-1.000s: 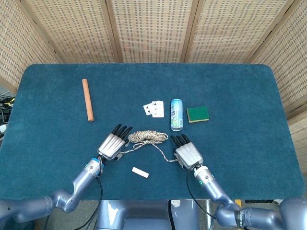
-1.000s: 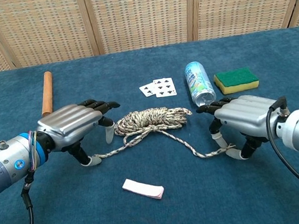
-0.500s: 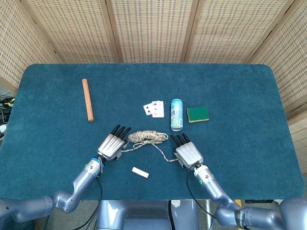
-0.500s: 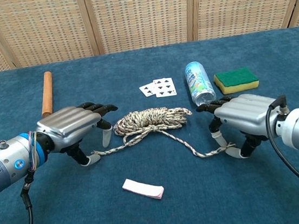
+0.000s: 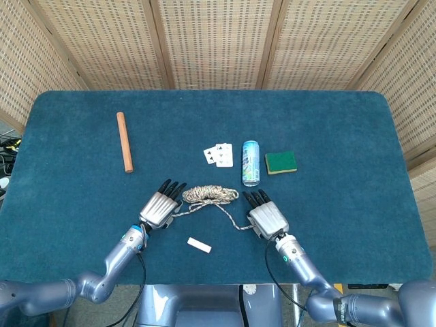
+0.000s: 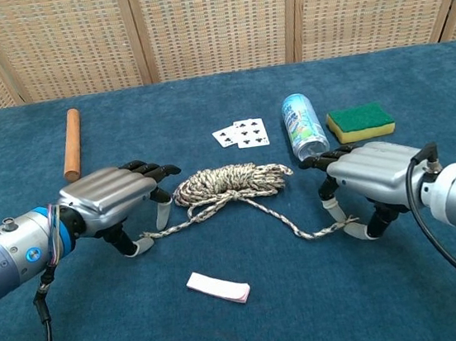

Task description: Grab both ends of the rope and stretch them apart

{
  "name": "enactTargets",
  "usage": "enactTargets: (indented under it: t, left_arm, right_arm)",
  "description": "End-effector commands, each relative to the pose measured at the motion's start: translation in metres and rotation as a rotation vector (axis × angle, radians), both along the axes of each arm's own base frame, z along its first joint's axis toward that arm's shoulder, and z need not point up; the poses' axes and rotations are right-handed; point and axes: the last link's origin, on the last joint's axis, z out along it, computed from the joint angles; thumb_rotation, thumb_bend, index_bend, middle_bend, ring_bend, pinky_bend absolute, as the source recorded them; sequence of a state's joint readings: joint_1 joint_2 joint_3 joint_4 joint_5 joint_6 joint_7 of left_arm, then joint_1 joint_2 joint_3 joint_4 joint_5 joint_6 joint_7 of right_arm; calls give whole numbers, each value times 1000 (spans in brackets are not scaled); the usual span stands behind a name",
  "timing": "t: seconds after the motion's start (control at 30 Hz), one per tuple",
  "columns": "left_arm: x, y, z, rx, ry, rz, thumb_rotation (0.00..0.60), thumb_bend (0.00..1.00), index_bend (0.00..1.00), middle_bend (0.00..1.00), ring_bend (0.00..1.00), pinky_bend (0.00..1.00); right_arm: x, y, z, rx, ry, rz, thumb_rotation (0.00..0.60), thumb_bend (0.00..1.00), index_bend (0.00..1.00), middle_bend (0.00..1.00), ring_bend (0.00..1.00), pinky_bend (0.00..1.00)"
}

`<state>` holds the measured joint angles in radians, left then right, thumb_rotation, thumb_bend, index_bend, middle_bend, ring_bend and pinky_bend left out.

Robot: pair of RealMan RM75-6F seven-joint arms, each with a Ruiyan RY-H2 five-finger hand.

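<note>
The speckled rope (image 5: 210, 194) (image 6: 229, 183) lies as a coiled bundle on the blue table, with two loose ends trailing toward me. My left hand (image 5: 159, 206) (image 6: 115, 202) hovers palm down over the left end (image 6: 149, 235). Its fingers stretch toward the coil and its thumb tip sits beside the rope. My right hand (image 5: 267, 218) (image 6: 371, 179) is palm down over the right end (image 6: 343, 226), which runs under the palm between fingers and thumb. The right hand pinches the rope's end; the left hand does not plainly grip the rope.
A wooden stick (image 5: 124, 142) (image 6: 71, 143) lies at the far left. Playing cards (image 5: 219, 154) (image 6: 241, 134), a tipped can (image 5: 251, 163) (image 6: 303, 125) and a green-yellow sponge (image 5: 281, 162) (image 6: 359, 122) sit behind the rope. A small white piece (image 5: 199, 245) (image 6: 217, 287) lies near the front.
My left hand has sunk a little lower and drawn slightly back toward me over the left rope end. The right hand and the rope have hardly moved.
</note>
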<state>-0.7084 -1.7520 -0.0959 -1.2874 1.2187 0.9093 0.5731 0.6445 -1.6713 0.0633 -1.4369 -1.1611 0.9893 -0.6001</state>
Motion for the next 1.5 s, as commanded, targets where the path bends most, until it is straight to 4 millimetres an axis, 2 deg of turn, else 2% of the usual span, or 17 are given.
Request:
enactTargets:
  t: [0.03,0.3,0.57,0.93,1.23,1.5]
  left_arm:
    - [0,0,-1,0,5,3,600,399,513,0,0,0]
    - [-1,0,-2,-3,12,12,600,400,548,0,0,0]
    - [-1,0,-3,7,7,11,600,408,631,0,0,0]
    - [-3,3,2,31,-1,11,600,464,667,0,0,0]
    - [-18,16,26,94,6,35,600,464,693,0,0,0]
    - [-57,35,73,191,20,103,600,465,700,0,0,0]
  right_arm:
    - [0,0,0,0,0,-1,600,492,662,0,0,0]
    - [-1,0,0,-1,-2,-3,600,493,664,0,0,0]
    - [-2,0,-1,0,-4,-5,600,493,665,0,0,0]
    - [-3,-1,1,-8,-2,-4,600,494,667,0,0,0]
    - [-7,-8,12,-65,19,23,600,496,671,0,0,0]
    - [-23,-23,38,-163,72,22,600,495,675,0,0,0]
